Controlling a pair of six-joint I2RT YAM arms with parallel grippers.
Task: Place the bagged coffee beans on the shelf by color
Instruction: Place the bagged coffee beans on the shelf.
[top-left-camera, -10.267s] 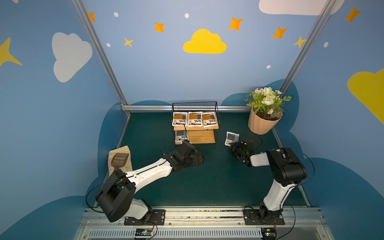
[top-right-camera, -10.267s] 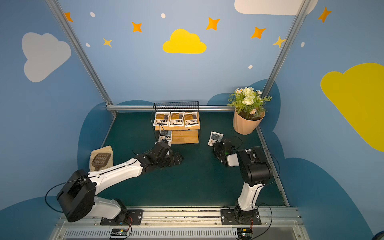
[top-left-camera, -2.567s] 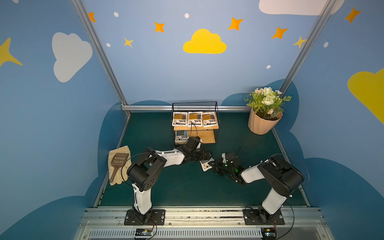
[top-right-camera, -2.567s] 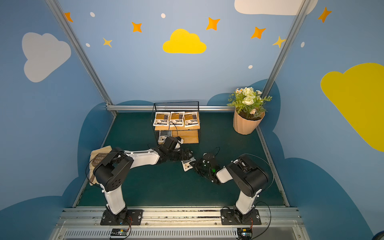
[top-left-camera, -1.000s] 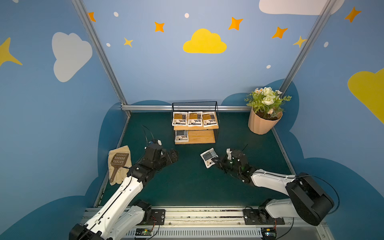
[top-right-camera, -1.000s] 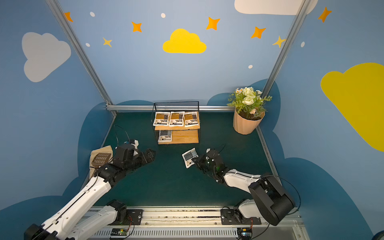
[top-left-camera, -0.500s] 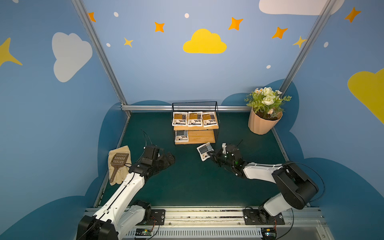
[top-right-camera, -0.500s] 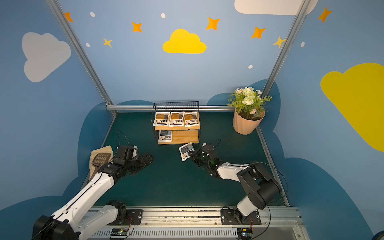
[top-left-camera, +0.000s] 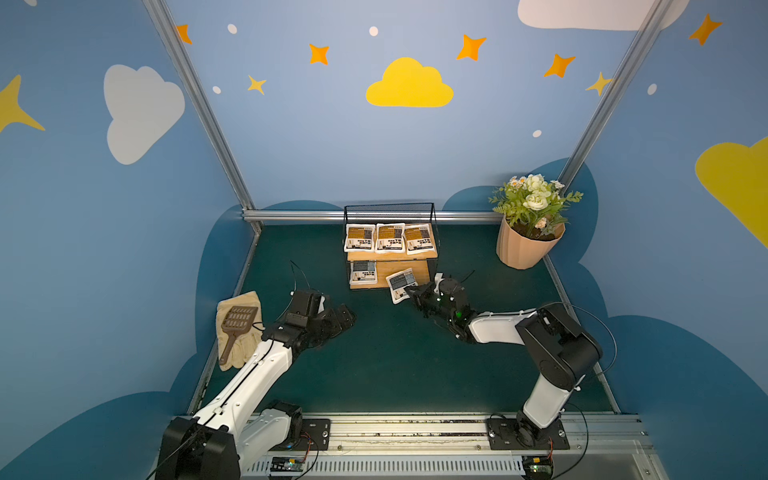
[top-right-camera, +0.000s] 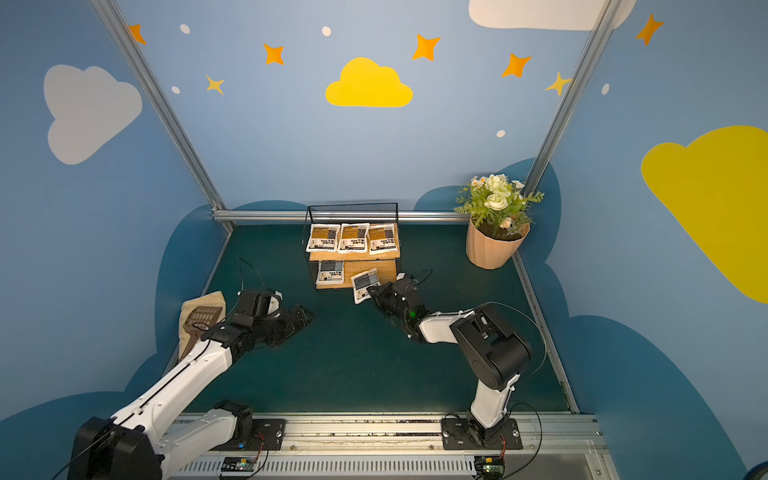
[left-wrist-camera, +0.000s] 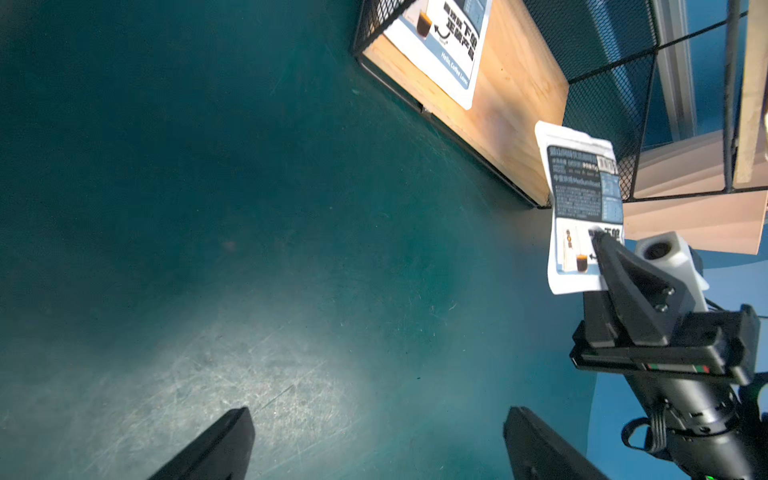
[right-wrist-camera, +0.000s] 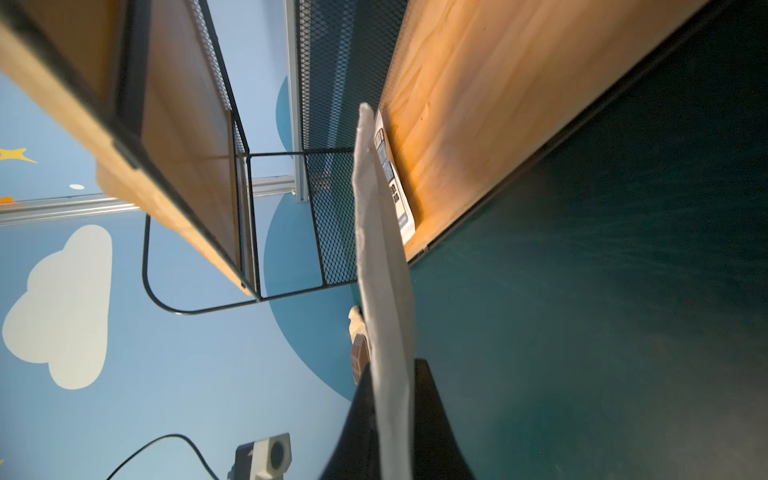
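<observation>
Beside the shelf (top-left-camera: 422, 268), right fingers (left-wrist-camera: 623, 278) tight on grey-blue pouch (top-left-camera: 400, 283)

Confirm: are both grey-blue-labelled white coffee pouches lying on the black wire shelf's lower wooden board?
No: one grey-blue pouch lies on the lower board; the right end effector grips the other pouch, tilted, at the front edge.

The left arm (top-left-camera: 253, 374) stretches forward and low from its base. The left gripper (top-left-camera: 338, 321) has its fingers spread wide with nothing between them. The right arm (top-left-camera: 496, 329) rises from its base, folds sharply at the elbow and reaches low toward the middle. The right gripper (top-left-camera: 409, 291) is pinched tight on the edge of a coffee bag (top-left-camera: 400, 284).
</observation>
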